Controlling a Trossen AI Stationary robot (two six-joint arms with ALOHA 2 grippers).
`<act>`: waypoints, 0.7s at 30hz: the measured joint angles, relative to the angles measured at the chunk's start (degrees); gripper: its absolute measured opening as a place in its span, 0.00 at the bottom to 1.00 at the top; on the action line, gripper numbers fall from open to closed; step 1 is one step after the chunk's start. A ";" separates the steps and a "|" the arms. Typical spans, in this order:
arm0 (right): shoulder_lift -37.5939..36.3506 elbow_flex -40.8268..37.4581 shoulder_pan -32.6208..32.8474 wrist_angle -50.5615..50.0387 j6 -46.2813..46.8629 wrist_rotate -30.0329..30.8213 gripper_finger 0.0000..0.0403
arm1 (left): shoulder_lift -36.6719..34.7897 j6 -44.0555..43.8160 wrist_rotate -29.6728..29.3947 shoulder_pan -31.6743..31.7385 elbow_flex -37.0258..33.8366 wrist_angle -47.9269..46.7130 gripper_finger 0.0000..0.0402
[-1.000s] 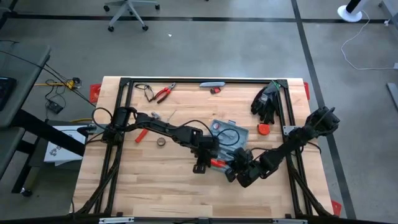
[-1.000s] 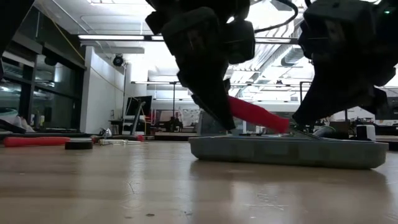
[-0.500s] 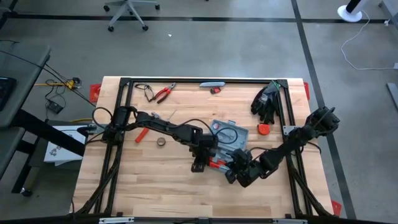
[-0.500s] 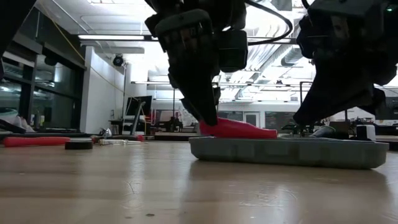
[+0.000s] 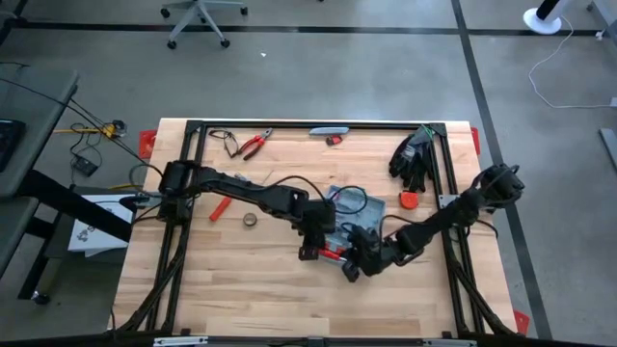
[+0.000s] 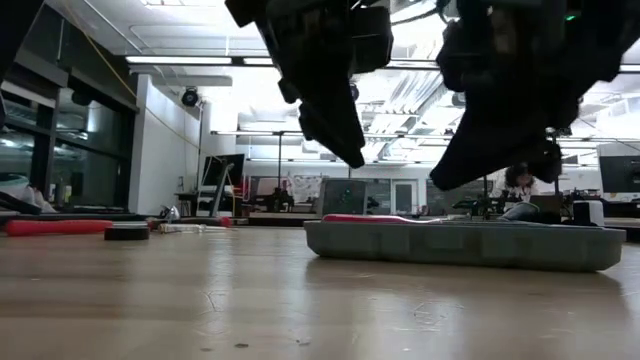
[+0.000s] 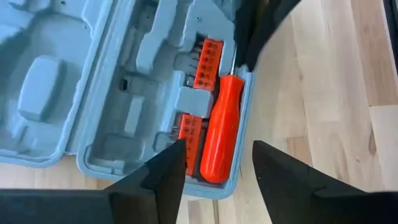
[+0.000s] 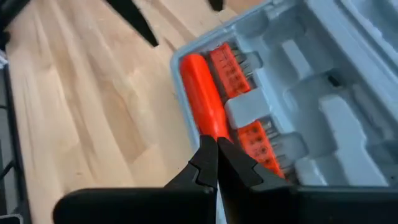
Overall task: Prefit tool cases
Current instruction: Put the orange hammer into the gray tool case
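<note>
The open grey-blue tool case (image 5: 374, 204) lies flat on the wooden table, right of centre, its moulded inside facing up (image 7: 74, 93) (image 8: 323, 93). A red-handled screwdriver (image 7: 222, 130) (image 8: 200, 93) lies in the slot along the case's near edge, beside two rows of orange bits (image 7: 208, 59). My left gripper (image 7: 214, 152) (image 6: 345, 150) hangs open above the handle, clear of it. My right gripper (image 8: 216, 146) (image 6: 440, 185) is shut, its tips a little above the screwdriver's shaft end.
Red pliers (image 5: 253, 145) and a grey bar (image 5: 328, 130) lie at the far edge. Black gloves (image 5: 413, 157) and a red cap (image 5: 409, 200) are at the right. A red tool (image 5: 219, 208) and a tape roll (image 5: 250, 220) lie left of the case. Bare wood runs along the near edge.
My left gripper has opened, let go of the screwdriver's handle and risen. The screwdriver, tilted handle-up a second ago, now lies flat in its slot. My right gripper, still shut, has lifted off the shaft end, turned at the wrist and shifted toward the table's left.
</note>
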 joint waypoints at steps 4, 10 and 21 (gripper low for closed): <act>2.94 0.00 -1.94 2.07 -0.78 -5.09 0.00 | 1.05 -0.50 0.67 0.13 0.00 -0.73 0.34; 6.99 0.22 -2.84 6.35 0.59 -9.87 0.00 | 3.16 -0.48 1.34 0.11 -0.03 -1.79 0.23; 5.46 0.04 -2.72 3.23 0.98 -8.03 0.00 | 3.26 -1.99 1.64 -0.38 -3.28 -0.22 0.18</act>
